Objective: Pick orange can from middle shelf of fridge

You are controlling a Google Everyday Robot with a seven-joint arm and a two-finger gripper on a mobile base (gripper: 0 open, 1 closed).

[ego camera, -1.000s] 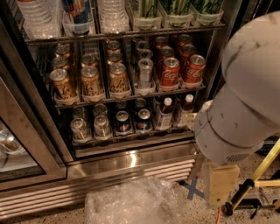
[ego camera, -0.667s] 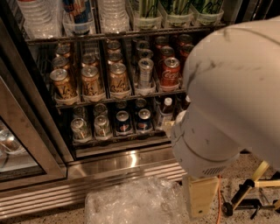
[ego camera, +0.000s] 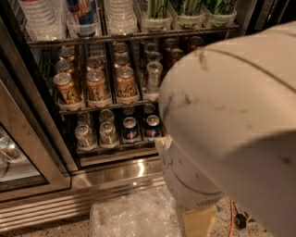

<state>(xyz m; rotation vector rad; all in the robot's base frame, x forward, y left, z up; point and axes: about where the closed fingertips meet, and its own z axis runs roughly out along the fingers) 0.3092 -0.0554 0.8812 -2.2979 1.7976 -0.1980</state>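
The orange can point(ego camera: 125, 84), a bronze-orange aluminium drink can with dark script and a silver lid, stands upright at the front of its lane on the middle shelf point(ego camera: 107, 106), a dark wire rack with a metal front rail. It is the right-hand one of three such front cans; two more like it point(ego camera: 95, 88) stand just to its left, and further orange cans queue behind each towards the far back of the rack. Just right of it stands a slim silver can point(ego camera: 153, 76), and beyond that, red cans point(ego camera: 175, 54) show in part before my arm hides the rest. The shelf sits inside the fridge point(ego camera: 115, 172), a big display cooler with a shiny steel sill and a dark-edged glass door point(ego camera: 18, 157) at the left. On the rack above stand clear ribbed plastic water bottles point(ego camera: 120, 16), a blue printed can point(ego camera: 83, 13) and clear tubs with green and white contents point(ego camera: 187, 11). On the rack below, small silver-topped cans point(ego camera: 85, 136) stand at the left and dark blue cans point(ego camera: 131, 129) at the right. My arm's large white rounded shell point(ego camera: 231, 115) fills the near right and covers the right part of the middle and bottom racks. My gripper point(ego camera: 200, 223) hangs low at the near right under that shell, well apart from the orange can, and only a pale yellowish piece of it shows; it is open. On the speckled floor just left of it lies a crumpled sheet of clear plastic wrap point(ego camera: 134, 215), and a thin orange cable point(ego camera: 230, 216) lies to its right
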